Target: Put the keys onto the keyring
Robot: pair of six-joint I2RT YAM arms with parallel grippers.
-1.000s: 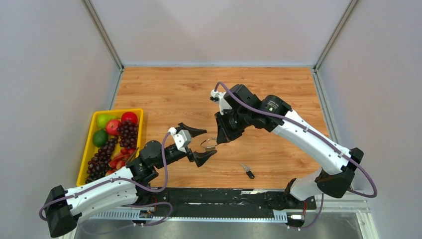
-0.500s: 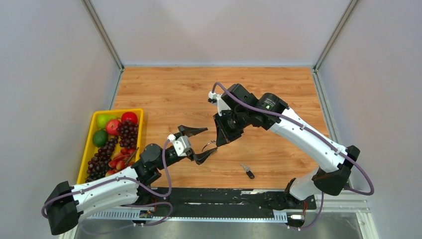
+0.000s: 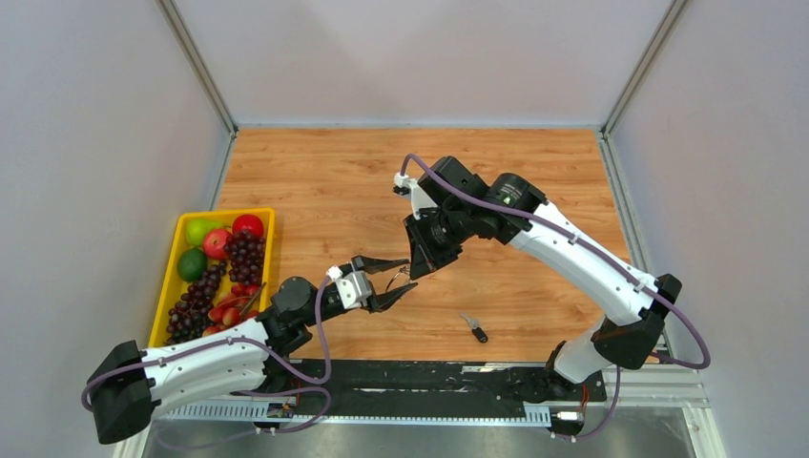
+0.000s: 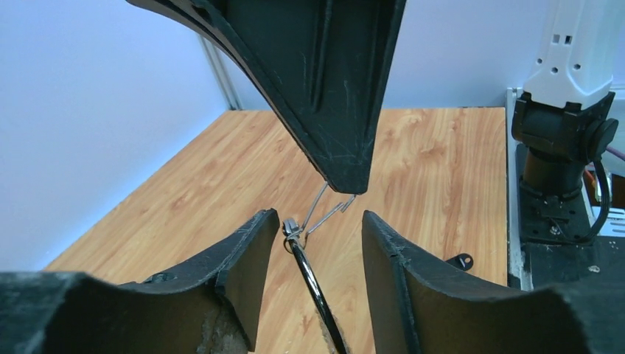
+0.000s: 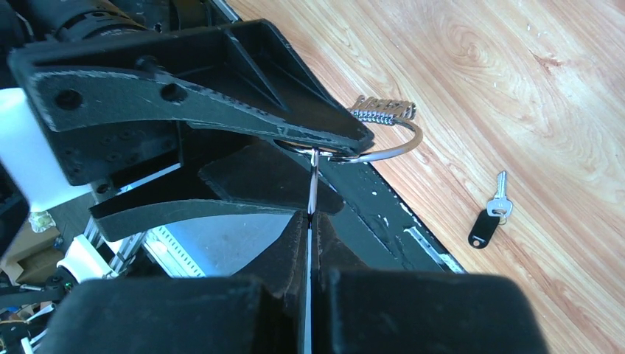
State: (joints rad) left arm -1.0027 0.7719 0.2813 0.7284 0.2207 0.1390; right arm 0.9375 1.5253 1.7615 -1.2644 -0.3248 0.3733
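- The keyring (image 3: 401, 277): thin silver wire loop held up above the table (image 3: 324, 181), near the middle of the board and a little toward the near edge. The right wrist view shows its curved wire (image 5: 402, 146) with a short coiled piece at the top.
- Right gripper (image 3: 417, 270) reaches in from 1 o'clock of the ring. In its own camera the fingers (image 5: 310, 221) are pinched together on a straight run of the wire, with no gap showing.
- Left gripper (image 3: 391, 282) reaches in from 8 o'clock. Its jaws stand narrowly apart with the ring wire passing between them. The left wrist view (image 4: 318, 217) shows daylight on both sides of the wire (image 4: 324, 210), so neither pad is touching it.
- The two grippers' tips are just beside each other at the ring.
- Black-headed key (image 3: 474, 328): lies flat on the table at about 4 o'clock of the ring, apart from both grippers. Its silver blade points away from the near edge (image 5: 490, 220).
- Yellow tray (image 3: 164, 296): at 9 o'clock, against the left wall, holding grapes (image 3: 246, 253), red fruit and green fruit.
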